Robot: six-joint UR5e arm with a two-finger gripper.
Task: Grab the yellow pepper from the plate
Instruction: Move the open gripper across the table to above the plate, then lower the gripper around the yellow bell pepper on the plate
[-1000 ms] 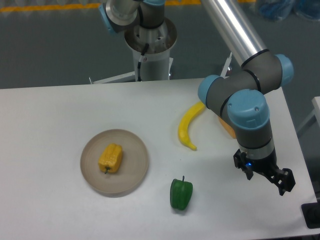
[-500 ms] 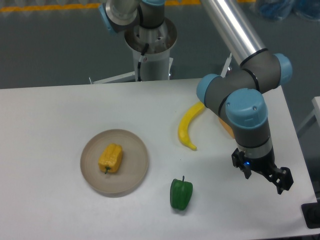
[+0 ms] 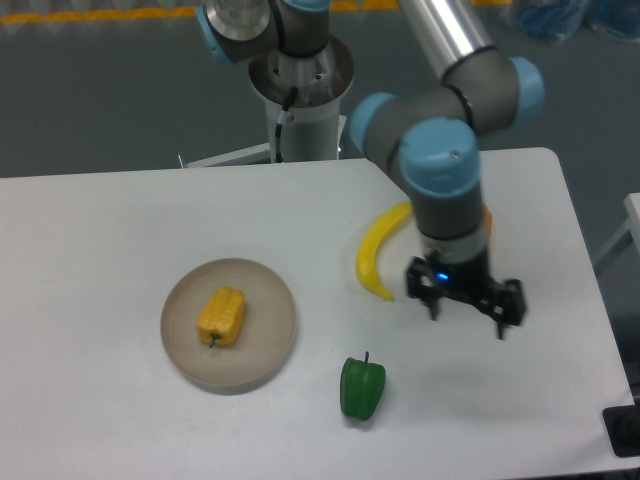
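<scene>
Right of the table's middle, the gripper (image 3: 467,313) hangs above the white table (image 3: 120,220) with its two dark fingers (image 3: 503,303) spread wide and nothing between them. A small blue light glows on its body (just above the fingers). How high the fingertips sit over the surface cannot be told from this single view.

Just beside the gripper, to its left in the picture, lies the banana (image 3: 378,251), its lower tip close to the near finger but apart from it; its upper end runs under the arm's wrist and is partly covered there. Behind the wrist a sliver of something orange (image 3: 487,222) peeks out; the arm hides most of it, so its shape is not readable.

Below and left of the gripper stands the green pepper (image 3: 362,387), stem up, clear of the fingers.

Well apart from the gripper, far to its left, rests the plate (image 3: 270,350), and the yellow pepper (image 3: 221,316) lies on it slightly left of the plate's centre, on its side with its dark stem pointing toward the near edge. Nothing touches it.

Behind the gripper, the arm's base (image 3: 299,75) stands past the table's far edge, and the silver upper link runs out of the top of the picture, cut off there.
</scene>
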